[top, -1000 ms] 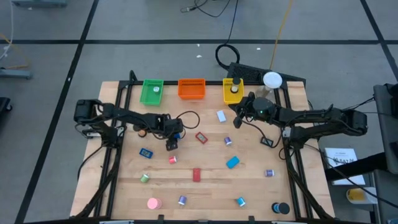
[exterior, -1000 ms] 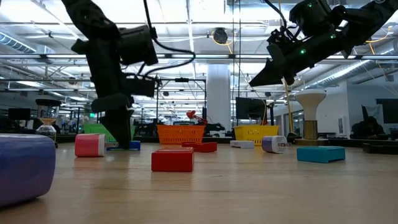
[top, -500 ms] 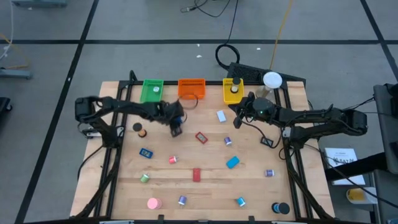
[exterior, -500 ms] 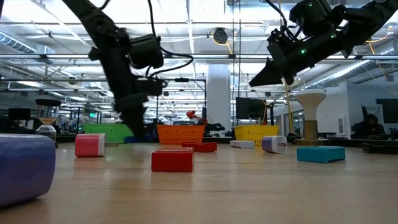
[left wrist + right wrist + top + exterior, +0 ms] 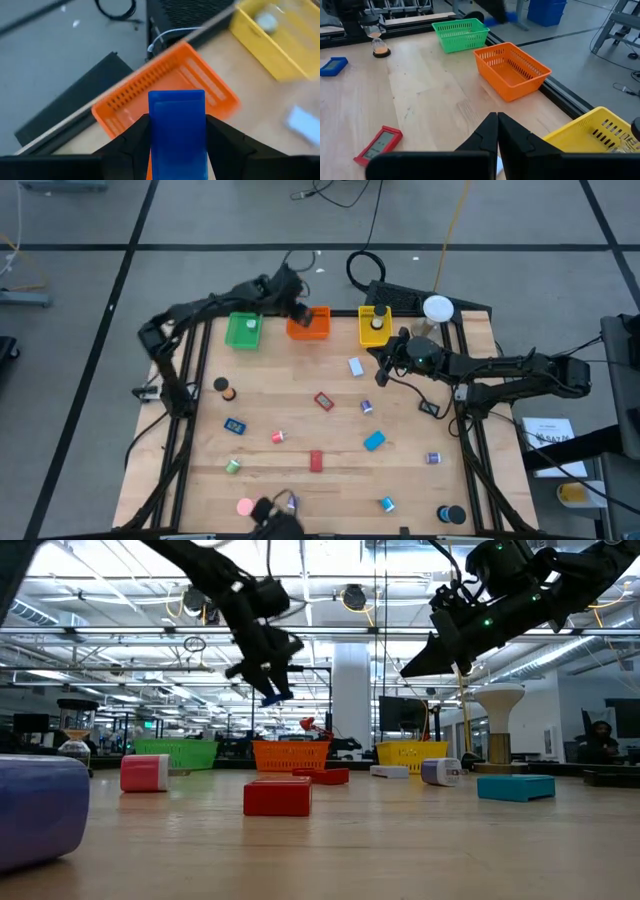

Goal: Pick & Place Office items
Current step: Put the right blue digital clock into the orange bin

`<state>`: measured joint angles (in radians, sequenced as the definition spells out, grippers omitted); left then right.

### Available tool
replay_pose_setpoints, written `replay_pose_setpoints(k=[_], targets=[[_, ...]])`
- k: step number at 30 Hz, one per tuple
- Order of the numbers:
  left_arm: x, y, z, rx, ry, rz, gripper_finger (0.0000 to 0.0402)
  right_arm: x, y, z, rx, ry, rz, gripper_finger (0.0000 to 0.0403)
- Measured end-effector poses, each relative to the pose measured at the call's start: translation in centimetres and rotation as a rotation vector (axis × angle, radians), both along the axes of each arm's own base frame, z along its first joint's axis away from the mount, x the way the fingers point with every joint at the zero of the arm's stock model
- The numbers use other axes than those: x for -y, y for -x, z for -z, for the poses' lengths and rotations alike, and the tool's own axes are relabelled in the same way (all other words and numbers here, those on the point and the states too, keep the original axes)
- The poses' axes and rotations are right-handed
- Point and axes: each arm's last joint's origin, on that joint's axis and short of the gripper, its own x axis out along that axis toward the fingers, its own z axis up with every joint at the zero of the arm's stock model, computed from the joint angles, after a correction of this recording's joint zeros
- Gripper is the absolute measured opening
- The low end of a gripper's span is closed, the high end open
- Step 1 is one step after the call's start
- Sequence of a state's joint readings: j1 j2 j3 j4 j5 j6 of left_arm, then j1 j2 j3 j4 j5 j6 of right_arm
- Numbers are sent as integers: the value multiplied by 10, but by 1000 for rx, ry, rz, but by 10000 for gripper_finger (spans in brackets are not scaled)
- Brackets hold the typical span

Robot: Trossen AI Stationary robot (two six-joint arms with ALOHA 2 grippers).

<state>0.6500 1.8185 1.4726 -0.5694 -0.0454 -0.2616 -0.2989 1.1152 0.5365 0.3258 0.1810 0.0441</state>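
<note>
I see my left end effector (image 5: 176, 145) gripping a blue block (image 5: 177, 131) above the orange tray (image 5: 309, 323) at twelve o'clock, my right end effector (image 5: 497, 131) pinched closed near the yellow tray (image 5: 373, 326).

The left arm stretches across to the far edge of the table, its end effector (image 5: 297, 308) raised high and its fingers (image 5: 131, 145) clamped on a blue block (image 5: 177, 131). The right arm reaches inward from the right side, its end effector (image 5: 383, 366) hanging above the table with fingers pressed together.
</note>
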Motion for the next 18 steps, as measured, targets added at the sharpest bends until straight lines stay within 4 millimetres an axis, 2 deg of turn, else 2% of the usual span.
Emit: replay_pose_setpoints(k=[4, 8, 18], targets=[[-30, -19, 25, -9, 105, -75, 159, 0, 0, 0, -2, 3, -1, 1], [-45, -30, 43, 2, 197, -174, 159, 0, 0, 0, -3, 3, -1, 1], [-45, -25, 55, -39, 249, -357, 159, 0, 0, 0, -4, 2, -4, 1]])
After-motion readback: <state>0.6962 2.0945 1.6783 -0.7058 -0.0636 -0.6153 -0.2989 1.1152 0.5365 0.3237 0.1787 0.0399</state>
